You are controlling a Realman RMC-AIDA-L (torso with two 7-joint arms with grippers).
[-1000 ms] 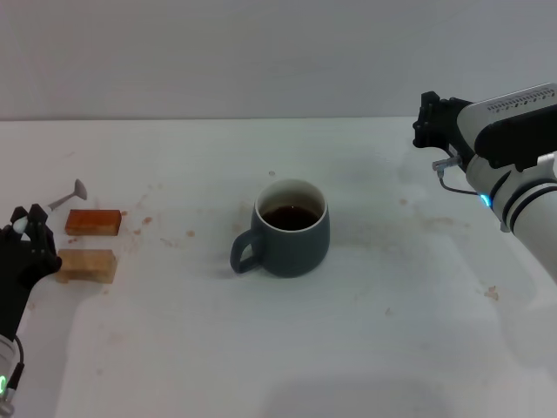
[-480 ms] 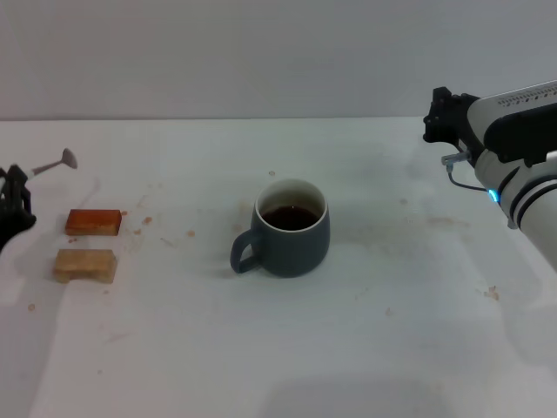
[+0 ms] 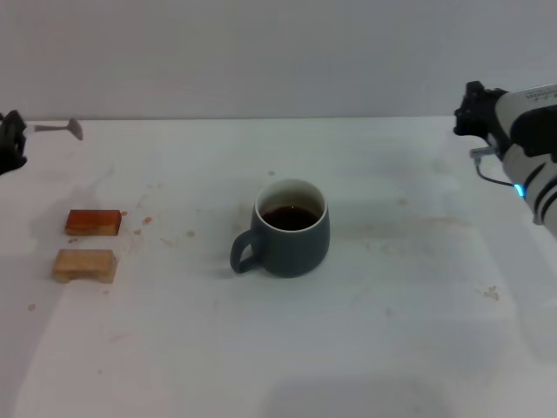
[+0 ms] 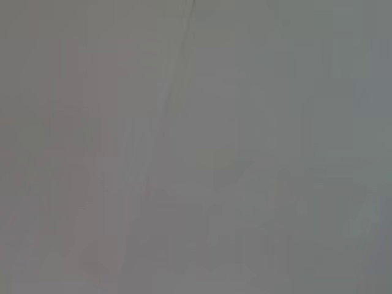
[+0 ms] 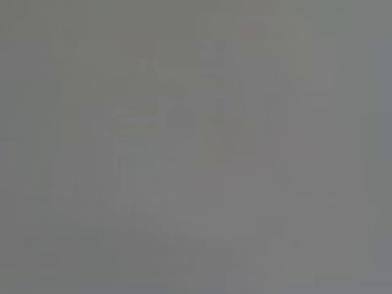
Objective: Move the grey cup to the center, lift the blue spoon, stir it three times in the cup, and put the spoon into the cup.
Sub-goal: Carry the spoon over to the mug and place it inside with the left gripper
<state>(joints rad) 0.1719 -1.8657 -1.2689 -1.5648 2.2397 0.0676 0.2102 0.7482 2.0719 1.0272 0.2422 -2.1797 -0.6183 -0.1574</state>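
The grey cup (image 3: pixel 291 228) stands at the middle of the white table in the head view, handle toward the front left, dark liquid inside. My left gripper (image 3: pixel 10 139) is at the far left edge, raised above the table and shut on the blue spoon (image 3: pixel 59 129), whose metal bowl sticks out to the right. My right gripper (image 3: pixel 474 109) is at the far right, high and back from the cup; its fingers are not discernible. Both wrist views show only a flat grey blur.
Two small wooden blocks lie at the left: a reddish one (image 3: pixel 92 222) and a pale one (image 3: pixel 84 266) in front of it. The white table (image 3: pixel 392 331) carries faint brown stains. A plain wall runs behind.
My left gripper has risen and moved back from beside the blocks, carrying the spoon up with it. My right arm has drawn away to the right.
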